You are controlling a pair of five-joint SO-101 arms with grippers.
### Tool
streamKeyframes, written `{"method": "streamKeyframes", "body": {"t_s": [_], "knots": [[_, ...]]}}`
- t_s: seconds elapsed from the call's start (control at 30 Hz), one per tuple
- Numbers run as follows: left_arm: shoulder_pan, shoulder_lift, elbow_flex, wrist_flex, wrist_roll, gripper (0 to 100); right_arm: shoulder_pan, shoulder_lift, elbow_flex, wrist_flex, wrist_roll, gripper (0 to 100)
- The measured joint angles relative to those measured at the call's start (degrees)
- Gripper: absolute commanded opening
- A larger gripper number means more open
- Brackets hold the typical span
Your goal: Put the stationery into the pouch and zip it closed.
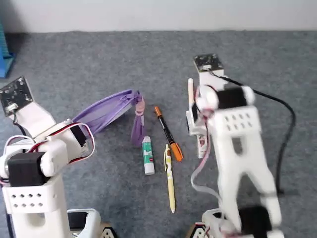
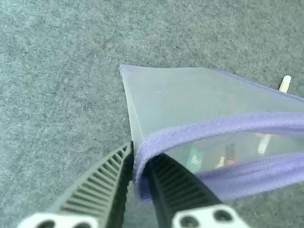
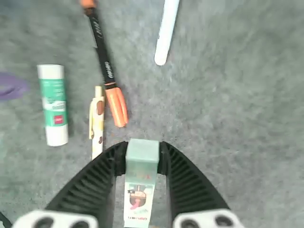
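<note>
Read your high view as a clock face, with the far wall at twelve. Your left gripper (image 2: 139, 157) has its jaws clamped on one corner of the purple pouch (image 1: 106, 110), and the pouch stretches from there toward two o'clock over the grey carpet (image 1: 99, 59). In the left wrist view its two zip edges stand apart. At six o'clock from the pouch's free end lies the glue stick (image 1: 148, 154). At three o'clock from that end lies the black marker with the orange cap (image 1: 167, 133). The yellow pen (image 1: 170, 178) lies just beside the cap, pointing to six o'clock. Your right gripper (image 3: 141, 151) has its jaws closed on a small green packet (image 3: 139, 194). The white pen (image 3: 167, 28) lies at twelve o'clock from it.
</note>
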Motion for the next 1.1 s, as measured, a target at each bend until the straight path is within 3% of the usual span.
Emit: {"method": "streamKeyframes", "body": {"t_s": [0.23,0.4,0.8,1.1], "knots": [[0.00,0.00,0.00,-1.05,0.00,1,-5.10,-20.57,0.00,1.49,1.58,0.8],[0.00,0.18,0.00,-1.14,0.00,1,-11.25,-28.57,0.00,-3.08,1.67,0.8],[0.00,0.35,0.00,-2.37,0.00,1,-32.00,-31.82,4.40,-32.97,1.67,0.9],[0.00,0.35,0.00,-2.37,0.00,1,-38.95,-25.49,16.70,-61.19,5.01,0.9]]}}
